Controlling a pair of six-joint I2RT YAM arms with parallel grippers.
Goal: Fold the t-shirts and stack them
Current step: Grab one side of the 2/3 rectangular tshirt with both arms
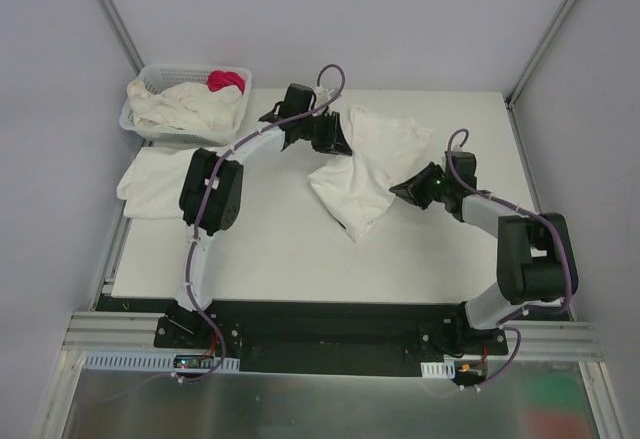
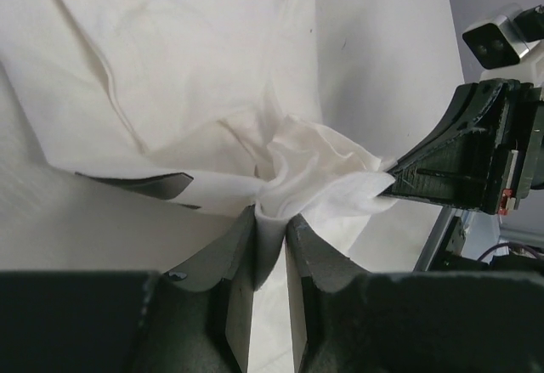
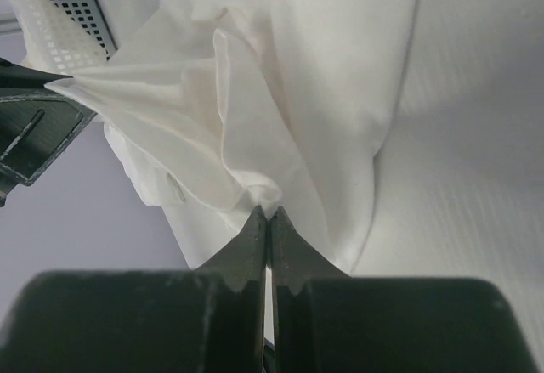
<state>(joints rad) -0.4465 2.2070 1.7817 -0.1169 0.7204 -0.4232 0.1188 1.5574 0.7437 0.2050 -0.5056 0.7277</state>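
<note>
Handling as light, soft, limp cloth; sagging wherever unsupported, slipping little. Judging hems or shoulder seams, well apart, the best hold. Gripping shirt [image 1: 372, 159] from both sides: left claw [image 2: 272, 220] pinching a bunched fold, right claw [image 3: 269, 213] clamping fully onto a crumpled edge. Lying mid-table between the arms, spreading flat at far and near ends. Showing plain white, creased, drawn into a narrow waist between the claws. Noting more shirts [image 1: 195, 109] in basket [image 1: 185, 68], far left.

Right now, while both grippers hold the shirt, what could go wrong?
The left gripper pinches only a thin bunch of the t-shirt, so it may slip out. The cloth is crumpled between it and the right gripper, so the fold may come out creased.
</note>
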